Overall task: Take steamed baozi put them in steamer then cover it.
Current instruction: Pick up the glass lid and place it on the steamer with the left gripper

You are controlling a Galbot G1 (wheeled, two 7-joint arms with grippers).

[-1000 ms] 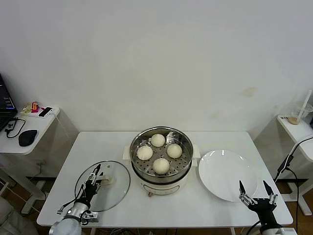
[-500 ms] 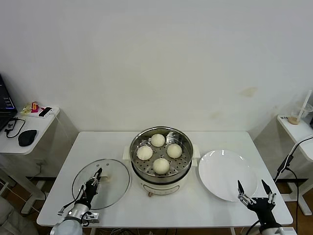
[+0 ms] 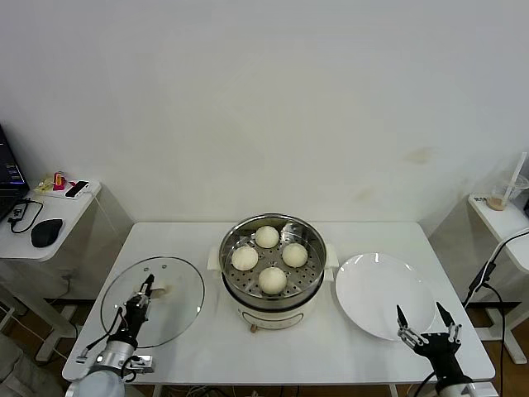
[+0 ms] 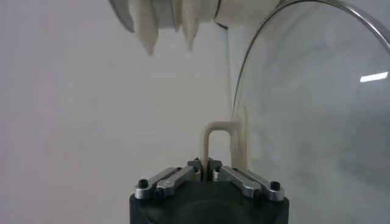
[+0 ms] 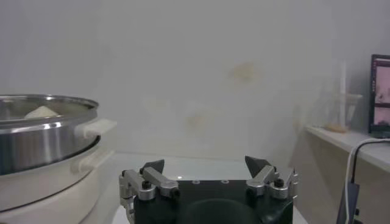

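Cover (image 3: 154,300): round clear glass, metal rim; cream handle clamped in left pincer (image 3: 143,291)
Steamer (image 3: 270,273): shiny perforated steel, right of it; four smooth baozi (image 3: 272,280) inside
Right pincer (image 3: 426,322): spread, empty, lower part cut off

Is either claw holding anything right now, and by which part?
The left claw is shut on the cover, gripping its cream handle. The right claw is open and empty.

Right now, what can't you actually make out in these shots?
- Head view: whether the cover is clear of the table; the left hand overlaps its handle.
- Left wrist view: most of the steamer is cut off by the edge.
- Right wrist view: the white plate is not recognisable beyond the right hand.
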